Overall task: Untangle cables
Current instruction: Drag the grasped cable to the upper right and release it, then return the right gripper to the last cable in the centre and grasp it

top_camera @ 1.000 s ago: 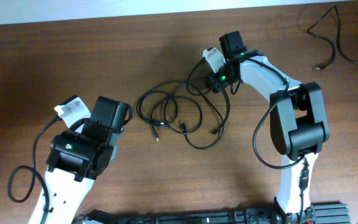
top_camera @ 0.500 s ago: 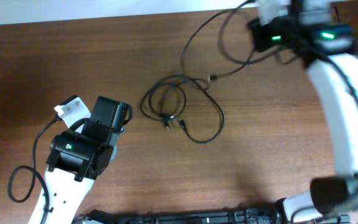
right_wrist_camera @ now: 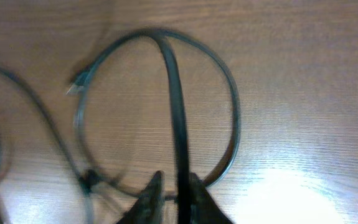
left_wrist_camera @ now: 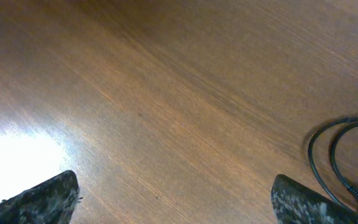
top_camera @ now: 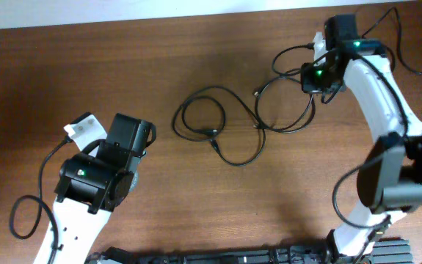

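Note:
Thin black cables lie on the brown table. One cable (top_camera: 288, 88) forms a loop at upper right, its plug (top_camera: 257, 92) at the loop's left. My right gripper (top_camera: 315, 73) is shut on this cable (right_wrist_camera: 177, 118), which runs up between the fingers (right_wrist_camera: 179, 193) over the loop. One more cable lies looped at the centre, a strand curving toward the right loop. My left gripper (left_wrist_camera: 172, 199) is open and empty over bare wood at lower left, the loop's edge (left_wrist_camera: 328, 162) to its right.
A further black cable (top_camera: 387, 44) lies at the table's far right corner. The left arm's own thick wire (top_camera: 27, 213) loops at the lower left. The table's back edge meets a white wall.
My right gripper lifted one cable up and right out of the pile, then came down at upper right with it. That cable now forms its own loop there. The left arm has not moved.

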`<state>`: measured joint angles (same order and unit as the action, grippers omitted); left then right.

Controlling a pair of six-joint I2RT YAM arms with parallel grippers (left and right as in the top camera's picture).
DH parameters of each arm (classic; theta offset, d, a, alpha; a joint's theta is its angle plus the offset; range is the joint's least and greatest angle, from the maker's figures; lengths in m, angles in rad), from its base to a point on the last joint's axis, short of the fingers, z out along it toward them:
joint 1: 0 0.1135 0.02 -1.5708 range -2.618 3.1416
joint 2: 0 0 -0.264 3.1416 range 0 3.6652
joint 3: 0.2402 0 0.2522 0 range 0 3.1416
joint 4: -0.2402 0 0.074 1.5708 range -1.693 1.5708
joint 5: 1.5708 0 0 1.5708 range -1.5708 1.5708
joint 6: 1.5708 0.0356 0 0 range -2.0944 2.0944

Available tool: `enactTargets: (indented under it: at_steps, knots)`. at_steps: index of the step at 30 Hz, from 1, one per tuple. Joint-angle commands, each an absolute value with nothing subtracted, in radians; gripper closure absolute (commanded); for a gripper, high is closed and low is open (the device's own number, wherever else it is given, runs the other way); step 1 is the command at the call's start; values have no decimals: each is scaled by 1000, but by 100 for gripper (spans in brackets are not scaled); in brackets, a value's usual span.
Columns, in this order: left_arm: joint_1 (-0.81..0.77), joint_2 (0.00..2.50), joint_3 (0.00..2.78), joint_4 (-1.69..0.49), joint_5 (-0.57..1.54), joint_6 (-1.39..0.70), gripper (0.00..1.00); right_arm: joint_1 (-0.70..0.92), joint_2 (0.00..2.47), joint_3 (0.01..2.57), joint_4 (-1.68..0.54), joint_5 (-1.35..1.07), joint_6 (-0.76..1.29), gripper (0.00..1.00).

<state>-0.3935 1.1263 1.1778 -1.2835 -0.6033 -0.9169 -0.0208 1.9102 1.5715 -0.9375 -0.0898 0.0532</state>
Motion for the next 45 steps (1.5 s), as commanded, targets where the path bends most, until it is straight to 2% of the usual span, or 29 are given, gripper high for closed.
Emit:
enactTargets:
  at_steps: [1,2,3,6,10,11,13,14,17,19,22,25,28,29,35,36,37,38,40,44,45]
  knots:
    - [-396,1118,1173,-1286,-624,-931,1,-30,1976,1548,-901,-3,61,54]
    - [-396,1118,1173,-1286,-624,-931,1,-29,2001,1548,-884,2,61,33]
    - [-396,1118,1173,-1286,-624,-931,1,-27,2017,1548,-875,2,61,26]
    - [-396,1118,1173,-1286,-624,-931,1,-27,2081,1548,-868,9,61,23]
    - [-396,1118,1173,-1286,-624,-931,1,-27,2146,1546,-897,30,63,25]
    - [-396,1118,1173,-1286,-624,-931,1,-27,2154,1540,-889,84,82,30]
    - [-396,1118,1173,-1286,-624,-931,1,-27,2170,1532,-883,113,114,69]
    - [-396,1118,1173,-1286,-624,-931,1,-26,2173,1520,-884,112,114,96]
    - [-396,1118,1173,-1286,-624,-931,1,-50,2174,1475,-831,115,110,96]
    - [-396,1118,1173,-1286,-624,-931,1,-105,2131,1522,-919,39,110,96]
    - [-396,1118,1173,-1286,-624,-931,1,-220,2001,1566,-1042,38,114,96]
    - [-396,1118,1173,-1286,-624,-931,1,-410,1845,1566,-1098,38,114,96]
    - [-396,1118,1173,-1286,-624,-931,1,-619,1802,1565,-1058,42,114,96]
    - [-396,1118,1173,-1286,-624,-931,1,-737,1826,1564,-998,46,114,96]
    - [-396,1118,1173,-1286,-624,-931,1,-938,1952,1558,-879,46,110,96]
    - [-396,1118,1173,-1286,-624,-931,1,-951,1974,1558,-873,45,110,79]
    - [-396,1118,1173,-1286,-624,-931,1,-952,1984,1558,-873,46,110,54]
    - [-396,1118,1173,-1286,-624,-931,1,-950,1989,1558,-875,44,110,23]
    - [-396,1118,1173,-1286,-624,-931,1,-944,1987,1558,-894,28,110,12]
    - [-396,1118,1173,-1286,-624,-931,1,-892,1966,1559,-952,-23,114,13]
    - [-396,1118,1173,-1286,-624,-931,1,-842,1957,1559,-968,-215,114,12]
